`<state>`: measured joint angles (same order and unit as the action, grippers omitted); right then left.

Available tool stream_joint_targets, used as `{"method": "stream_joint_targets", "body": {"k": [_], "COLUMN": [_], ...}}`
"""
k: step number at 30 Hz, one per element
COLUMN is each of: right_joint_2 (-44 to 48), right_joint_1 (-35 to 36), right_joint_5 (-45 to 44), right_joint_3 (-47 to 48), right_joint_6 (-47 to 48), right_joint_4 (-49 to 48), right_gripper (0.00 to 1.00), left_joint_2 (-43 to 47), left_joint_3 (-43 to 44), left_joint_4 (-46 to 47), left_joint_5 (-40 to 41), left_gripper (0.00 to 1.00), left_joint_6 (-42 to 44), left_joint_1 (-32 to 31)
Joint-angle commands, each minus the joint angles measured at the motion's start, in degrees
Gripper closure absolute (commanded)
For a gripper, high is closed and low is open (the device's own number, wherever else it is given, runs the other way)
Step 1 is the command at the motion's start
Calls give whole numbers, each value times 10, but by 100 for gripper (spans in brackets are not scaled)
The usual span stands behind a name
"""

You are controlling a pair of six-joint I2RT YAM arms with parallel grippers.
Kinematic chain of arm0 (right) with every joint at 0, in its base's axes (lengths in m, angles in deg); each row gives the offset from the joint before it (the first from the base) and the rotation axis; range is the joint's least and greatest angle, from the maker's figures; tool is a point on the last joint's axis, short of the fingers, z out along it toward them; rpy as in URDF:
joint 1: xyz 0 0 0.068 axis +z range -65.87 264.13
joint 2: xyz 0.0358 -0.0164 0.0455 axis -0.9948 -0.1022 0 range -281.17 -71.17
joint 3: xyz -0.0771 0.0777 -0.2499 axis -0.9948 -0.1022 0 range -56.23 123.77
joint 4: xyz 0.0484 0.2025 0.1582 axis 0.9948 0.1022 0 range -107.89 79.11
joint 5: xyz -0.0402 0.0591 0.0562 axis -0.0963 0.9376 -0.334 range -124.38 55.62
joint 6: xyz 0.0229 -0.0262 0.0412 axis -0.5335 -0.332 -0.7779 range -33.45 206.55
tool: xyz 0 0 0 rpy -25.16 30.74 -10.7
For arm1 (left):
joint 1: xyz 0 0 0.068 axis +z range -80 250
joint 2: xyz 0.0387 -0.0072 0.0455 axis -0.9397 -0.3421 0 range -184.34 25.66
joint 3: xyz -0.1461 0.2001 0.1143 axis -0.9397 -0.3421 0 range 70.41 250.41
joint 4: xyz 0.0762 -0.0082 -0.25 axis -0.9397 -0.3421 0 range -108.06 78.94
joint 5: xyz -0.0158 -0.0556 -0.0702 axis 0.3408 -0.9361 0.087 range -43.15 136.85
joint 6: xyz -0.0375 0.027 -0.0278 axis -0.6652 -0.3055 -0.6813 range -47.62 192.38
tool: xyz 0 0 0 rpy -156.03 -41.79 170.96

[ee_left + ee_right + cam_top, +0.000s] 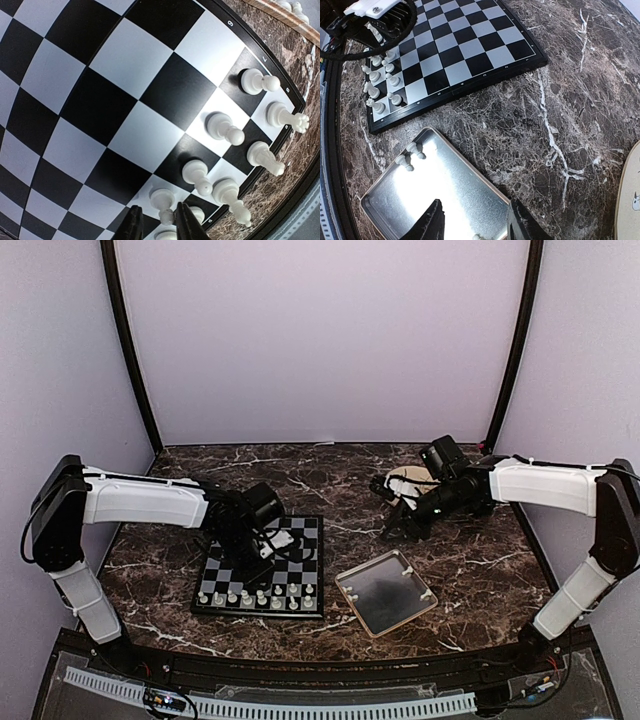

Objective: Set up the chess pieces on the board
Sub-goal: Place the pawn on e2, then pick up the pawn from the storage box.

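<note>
Pawn (166, 214) seemingly between jaws of left gripper (159, 222)

A dark brown, white-veined marble tabletop (330, 475) is seen beneath the left gripper (265, 550) and the right gripper (395, 532). Beyond both, a plain pale-lilac back wall (320, 340) is framed by two black corner posts (128, 350). Side panels (50, 360) of the same tint are set outboard of each.
</note>
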<state>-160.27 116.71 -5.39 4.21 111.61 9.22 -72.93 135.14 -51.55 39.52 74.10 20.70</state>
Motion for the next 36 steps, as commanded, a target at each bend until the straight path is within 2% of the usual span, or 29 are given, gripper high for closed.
{"method": "stream_joint_targets", "body": {"k": [1,6,12,20,36], "right_joint_2": [2,-18,-67,-134,-183], "right_joint_1": [-1,7,72,145,195], "right_joint_5": [20,29,-38,-74,-103], "right_joint_3": [13,16,-8,26,44], "right_joint_6": [27,114,173,191,205], "right_joint_4": [16,63,52,35,37], "right_gripper": [56,57,62,65,65], "left_joint_2": [13,42,99,193,221], "left_joint_3": [9,38,34,-39,-85], "left_joint_4": [-19,-16,50,205,251], "left_joint_5": [18,22,-10,10,25], "left_gripper": [73,69,67,67,67], "left_joint_6": [7,17,22,-14,-31], "left_joint_1": [-1,-1,0,0,0]}}
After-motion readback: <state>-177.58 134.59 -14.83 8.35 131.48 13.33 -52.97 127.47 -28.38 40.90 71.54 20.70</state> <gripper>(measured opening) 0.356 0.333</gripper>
